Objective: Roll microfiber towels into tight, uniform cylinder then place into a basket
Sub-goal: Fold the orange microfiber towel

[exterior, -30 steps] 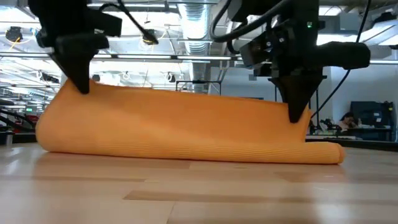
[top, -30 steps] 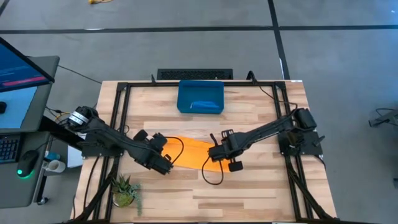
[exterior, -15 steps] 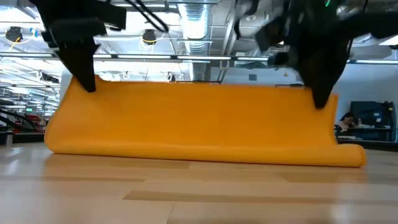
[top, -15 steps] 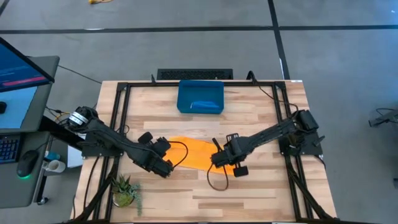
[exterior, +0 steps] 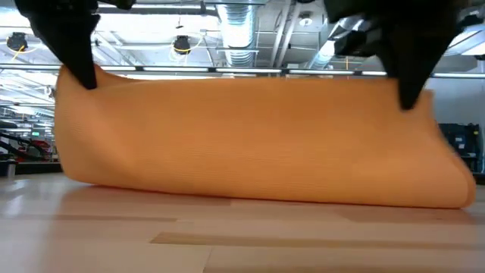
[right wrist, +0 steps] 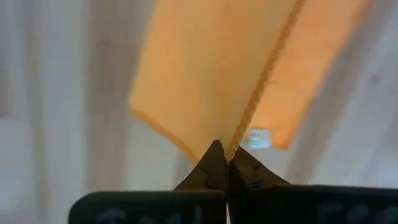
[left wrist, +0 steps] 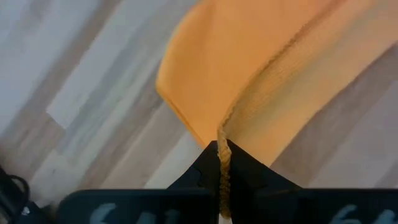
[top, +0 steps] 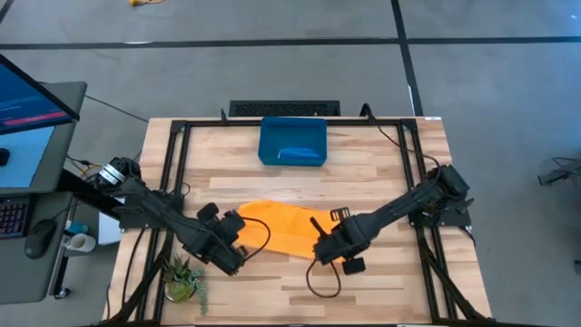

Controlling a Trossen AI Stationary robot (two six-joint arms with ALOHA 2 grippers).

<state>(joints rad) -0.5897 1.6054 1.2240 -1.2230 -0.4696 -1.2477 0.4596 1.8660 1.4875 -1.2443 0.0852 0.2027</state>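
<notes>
The yellow-orange towel [top: 281, 229] lies mid-table, and its near edge is raised between my two grippers. In the low view it stands as a wide sheet [exterior: 250, 136] whose lower fold rests on the wood. My left gripper [top: 234, 236] is shut on its left upper corner [exterior: 79, 74]. My right gripper [top: 324, 243] is shut on its right upper corner [exterior: 409, 97]. The dark blue basket [top: 272, 136] sits at the far middle with a rolled blue towel [top: 300, 153] inside. My left gripper pinches the towel's hemmed edge [left wrist: 222, 138] between its two fingers at the left corner, coming from above on a slant. That edge is lifted clear, and the cloth hangs away from the fingers down to the table. My right gripper pinches the hemmed edge [right wrist: 235, 147] at the right corner between its two fingers, pointing down. A small white label [right wrist: 259, 138] sits just beside the grip. The cloth hangs below, with its lower fold on the wood.
A small potted plant [top: 182, 278] stands at the near left corner. A black keyboard-like bar [top: 284, 108] lies beyond the far edge. Black frame rails [top: 172, 182] run along both sides, and a cable loop [top: 320, 278] hangs near my right gripper.
Both grippers have moved toward the table's near edge and upward, staying shut on the towel's corners. The held edge has risen and come nearer, so the cloth now stands taller. Its lower fold has slid a little toward the near edge.
</notes>
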